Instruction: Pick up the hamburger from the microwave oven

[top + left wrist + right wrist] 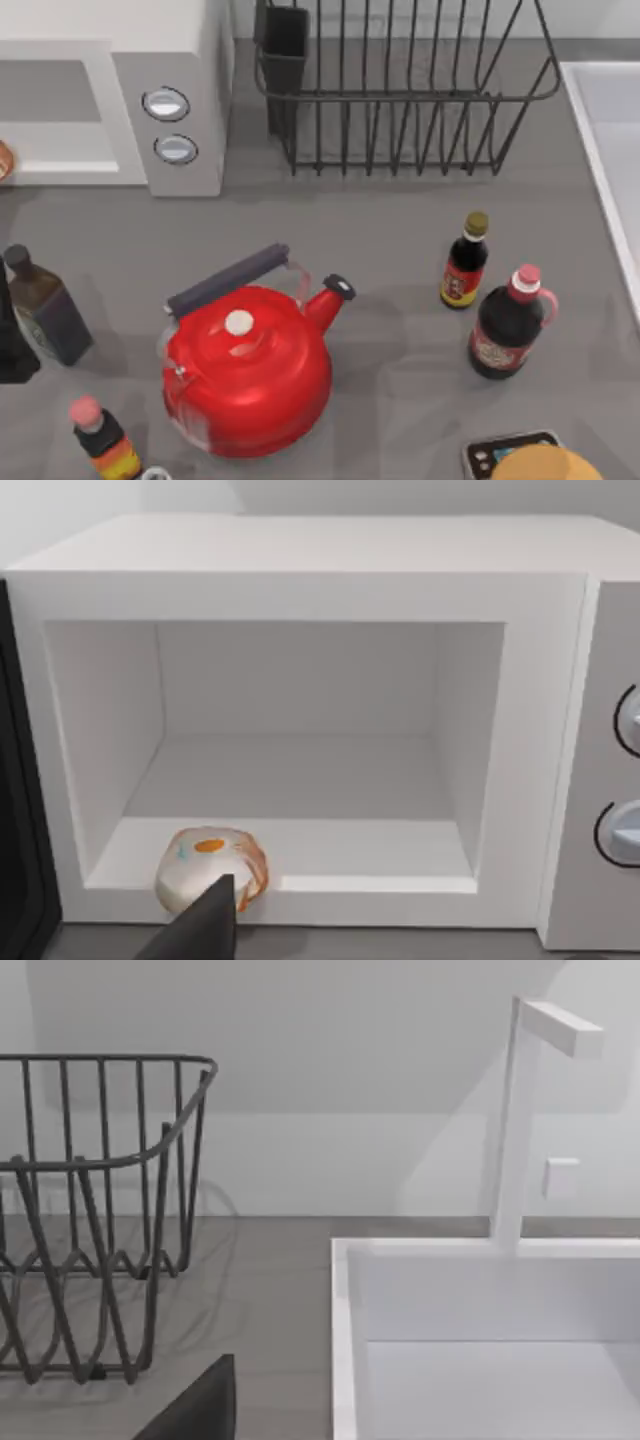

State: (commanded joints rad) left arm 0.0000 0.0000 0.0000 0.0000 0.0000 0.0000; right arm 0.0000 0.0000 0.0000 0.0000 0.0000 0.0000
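**Left arm lined up on the burger, grasp not yet made**

Dark fingertip (205, 925) of your left gripper sits closest to the lens in the left wrist view, its point overlapping the near edge of the burger (210, 867). One finger alone shows, so I cannot tell whether the jaws are spread or closed; check that before you commit.

- Burger: small cream-tan lump with orange patches, resting on the microwave (300, 580) floor at the very front lip, toward the cavity wall on the door side. In the top view a sliver of it (4, 160) pokes out at the left edge, at the mouth of the microwave (190, 60).
- Door (18, 810): dark slab swung open just beside that wall. Little room on that flank.
- Knobs (625, 830): on the grey panel, well apart from the burger, no concern.

How to do it well, in my judgement:
1. Confirm a wide opening first.
2. Advance low and level so both fingers straddle the bun, not ride over it.
3. Keep clear of the front sill and the near wall; a nudge could push the bun deeper in.
4. Close gently; it looks soft and round and may squirt sideways.
5. Lift a little, then draw straight back out.

Right arm: parked, its fingertip (195, 1405) facing the rack (100, 1210) and sink (480, 1340). Leave it.
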